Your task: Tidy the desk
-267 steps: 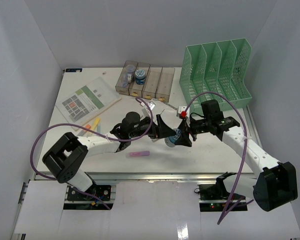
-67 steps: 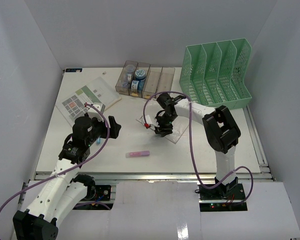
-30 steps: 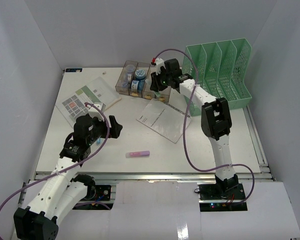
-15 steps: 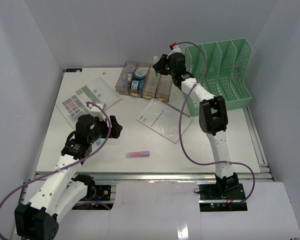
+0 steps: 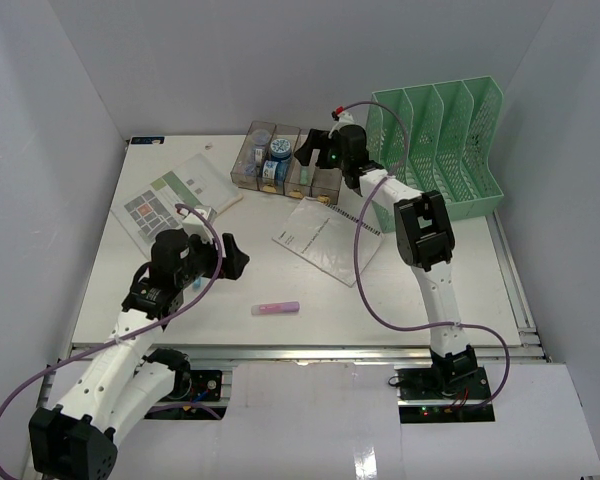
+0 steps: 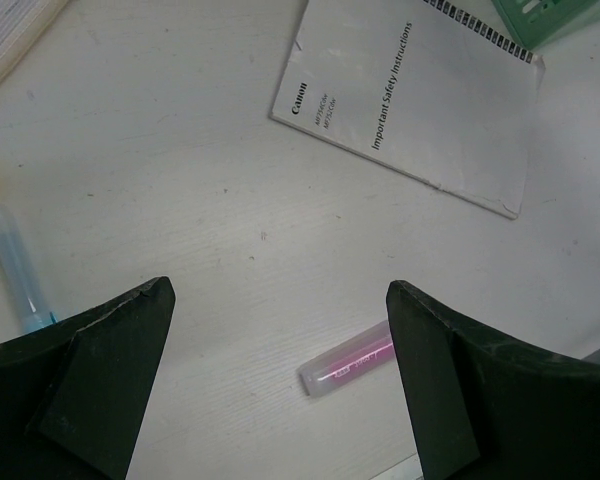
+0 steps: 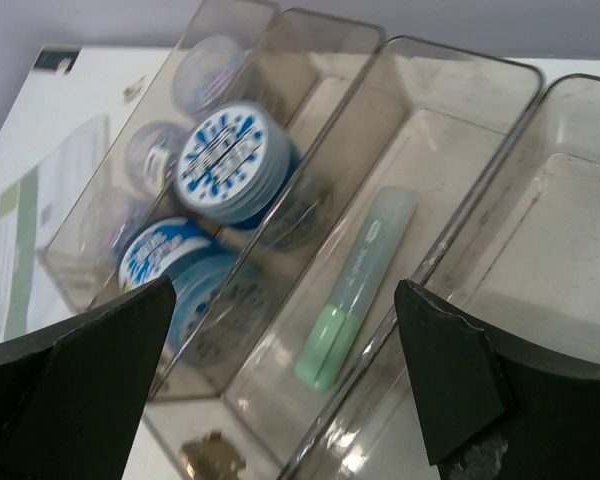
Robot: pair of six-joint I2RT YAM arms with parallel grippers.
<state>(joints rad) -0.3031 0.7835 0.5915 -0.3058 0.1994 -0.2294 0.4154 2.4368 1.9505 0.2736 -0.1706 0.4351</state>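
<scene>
The big flat white tabletop point(image 5: 420, 280) lies under everything, with its silver rail on the side near the arms, and lots of things on it are not put away yet. Far left lies a paper pad with green and grey squares point(image 5: 170, 200), and we think it is so thin that fingers could slip on it or crumple it. Next comes a thin light-blue pen point(image 6: 15, 265), just beside one finger of the left gripper point(image 6: 280, 290). That gripper is spread wide and holds nothing. If it goes down crooked, it could knock the pen away. A little to the right lies a small pink plastic tube point(image 6: 352, 357). It is round, so one bump might make it roll toward the rail and maybe off the edge. The white booklet with a wire spine point(image 5: 325, 238) is flat too, and a finger could scrape the tabletop before it gets under the pages. Farther right, the right gripper point(image 7: 285, 290) is also spread wide and holds nothing, low over the row of clear brownish bins point(image 5: 290, 160). A green marker point(image 7: 355, 290) lies in one bin. If that arm pulls away sideways, a finger could catch a bin wall and drag or tip the light bins. Its purple cable could also snag on the green mesh file rack point(image 5: 440, 150).
</scene>
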